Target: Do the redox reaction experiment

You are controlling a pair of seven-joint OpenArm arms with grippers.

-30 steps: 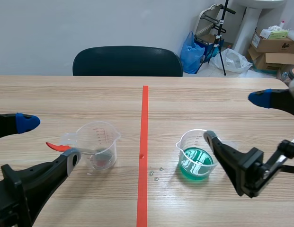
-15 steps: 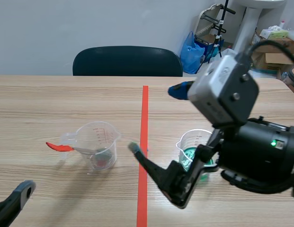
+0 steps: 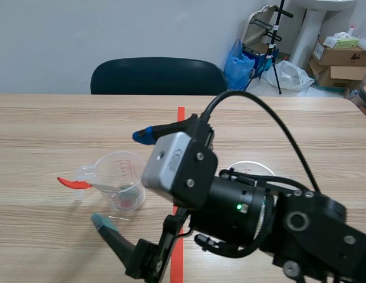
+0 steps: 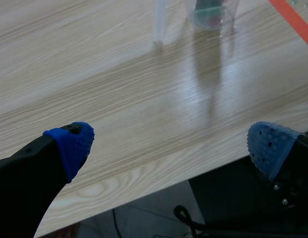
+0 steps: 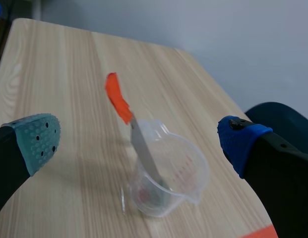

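Clear cup is sitting on the counter ahead of the right jaws, which are gaping wide, likely lining up on its leaning red-handled spoon. Left jaws are hanging released over the counter's edge, cup well ahead, seemingly parked aside.

In the scene view's lower right, the right arm is covering nearly all of the right beaker, leaving only an arc of rim showing, and is hiding the tape's middle stretch. In the left wrist view the picture's edge is cutting off the left beaker and the spoon. The beaker's contents are showing too blurred to tell.
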